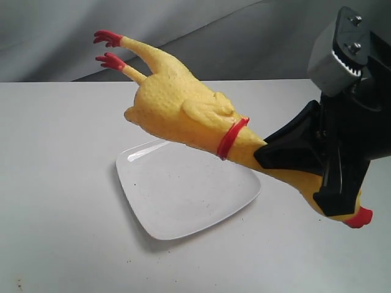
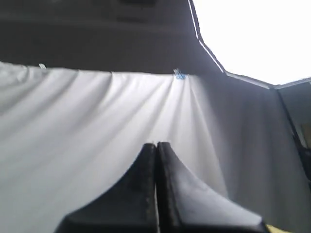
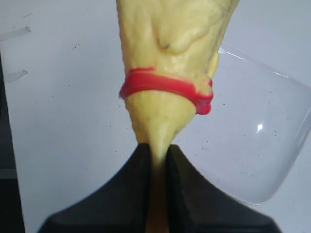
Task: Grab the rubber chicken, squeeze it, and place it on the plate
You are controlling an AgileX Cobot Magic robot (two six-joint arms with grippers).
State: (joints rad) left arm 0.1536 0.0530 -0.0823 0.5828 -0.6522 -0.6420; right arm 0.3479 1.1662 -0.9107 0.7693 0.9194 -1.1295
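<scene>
The yellow rubber chicken [image 1: 177, 107] hangs in the air above the white square plate [image 1: 183, 195], its red feet raised toward the back left and its red comb low at the right. My right gripper [image 1: 293, 160] is shut on the chicken's neck, just past the red neck ring [image 1: 232, 137]. In the right wrist view the pinched neck [image 3: 158, 145] runs between the two black fingers [image 3: 131, 194], with the plate [image 3: 257, 145] beneath. My left gripper [image 2: 156, 144] is shut with nothing in it and faces a white cloth; it is out of the exterior view.
The plate lies on a white table [image 1: 55, 201] with a grey cloth backdrop [image 1: 61, 36] behind. The right arm's black body [image 1: 351, 122] fills the right side of the exterior view.
</scene>
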